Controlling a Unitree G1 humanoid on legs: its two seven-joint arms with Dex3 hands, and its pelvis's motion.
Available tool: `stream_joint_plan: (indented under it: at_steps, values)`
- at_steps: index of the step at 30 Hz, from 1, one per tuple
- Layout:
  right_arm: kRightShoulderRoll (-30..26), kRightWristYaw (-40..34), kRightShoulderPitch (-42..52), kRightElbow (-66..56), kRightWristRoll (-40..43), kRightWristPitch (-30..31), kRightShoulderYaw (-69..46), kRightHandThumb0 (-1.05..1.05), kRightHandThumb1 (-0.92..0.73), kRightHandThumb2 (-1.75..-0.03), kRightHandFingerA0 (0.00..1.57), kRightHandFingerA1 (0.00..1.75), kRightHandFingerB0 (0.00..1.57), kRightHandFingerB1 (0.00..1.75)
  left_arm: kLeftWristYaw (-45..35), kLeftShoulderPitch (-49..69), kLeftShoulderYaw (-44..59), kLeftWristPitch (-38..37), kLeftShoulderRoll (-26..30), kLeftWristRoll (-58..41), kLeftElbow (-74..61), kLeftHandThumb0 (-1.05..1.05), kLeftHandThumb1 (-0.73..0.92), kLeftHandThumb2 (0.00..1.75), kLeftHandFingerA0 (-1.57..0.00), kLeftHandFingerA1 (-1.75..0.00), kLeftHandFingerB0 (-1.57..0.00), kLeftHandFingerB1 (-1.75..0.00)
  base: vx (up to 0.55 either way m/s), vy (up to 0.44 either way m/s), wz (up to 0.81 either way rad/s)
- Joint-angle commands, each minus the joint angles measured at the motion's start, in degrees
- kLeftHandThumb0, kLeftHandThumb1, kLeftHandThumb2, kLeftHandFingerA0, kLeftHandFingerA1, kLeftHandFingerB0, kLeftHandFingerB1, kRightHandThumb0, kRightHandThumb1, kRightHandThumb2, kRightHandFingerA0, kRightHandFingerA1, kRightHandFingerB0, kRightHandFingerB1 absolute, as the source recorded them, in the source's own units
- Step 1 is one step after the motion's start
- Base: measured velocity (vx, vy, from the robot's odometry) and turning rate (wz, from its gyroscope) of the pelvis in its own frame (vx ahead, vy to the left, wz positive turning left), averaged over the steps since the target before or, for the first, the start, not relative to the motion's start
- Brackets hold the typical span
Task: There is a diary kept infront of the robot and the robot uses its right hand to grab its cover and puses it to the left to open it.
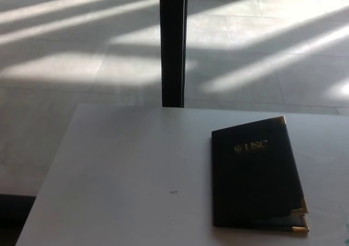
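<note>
A dark diary [256, 175] with gold corner tips and gold "USC" lettering lies on the white table [131, 175], right of centre and near the front edge. Its cover is down, lifted slightly at the near right corner where a thin gap shows. Neither of my hands appears in the head view.
A black vertical post [173, 44] stands behind the table's far edge, about mid-picture. Beyond it is a tiled floor [82, 49] striped with sunlight. The table's left edge runs diagonally down toward the bottom left corner.
</note>
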Motion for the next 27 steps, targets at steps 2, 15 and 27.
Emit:
stream_joint_plan:
  at_steps: [2, 15, 27]
  values:
    - [-1.61, -7.55, -3.37, -12.73, 21.52, 4.53, -20.44, -0.88, -0.92, -0.72, 0.46, 0.83, 0.29, 0.77, 6.28, -5.31, 13.22, 0.67, 4.52, -12.18, 5.37, -0.89, 0.91, 1.63, -0.36, -1.12, -0.03, -0.89, 0.0, 0.0, 0.0]
    - [-8.25, -15.08, -18.89, -24.18, 25.48, 13.91, -28.14, -0.89, -0.92, -0.69, 0.58, 0.71, 0.42, 0.77, 5.78, -5.91, 15.95, 0.85, 4.33, -11.26, 5.85, -0.93, 0.91, 1.65, -0.39, -1.17, -0.01, -0.91, 0.0, 0.0, 0.0]
    - [-7.18, -15.44, -21.62, -20.89, 24.31, 18.84, -28.51, -0.92, -0.91, -0.72, 0.46, 0.58, 0.29, 0.57, 6.18, -5.52, 16.59, 0.19, 4.5, -11.75, 7.09, -0.93, 0.92, 1.65, -0.37, -1.15, -0.15, -0.98, 0.0, 0.0, 0.0]
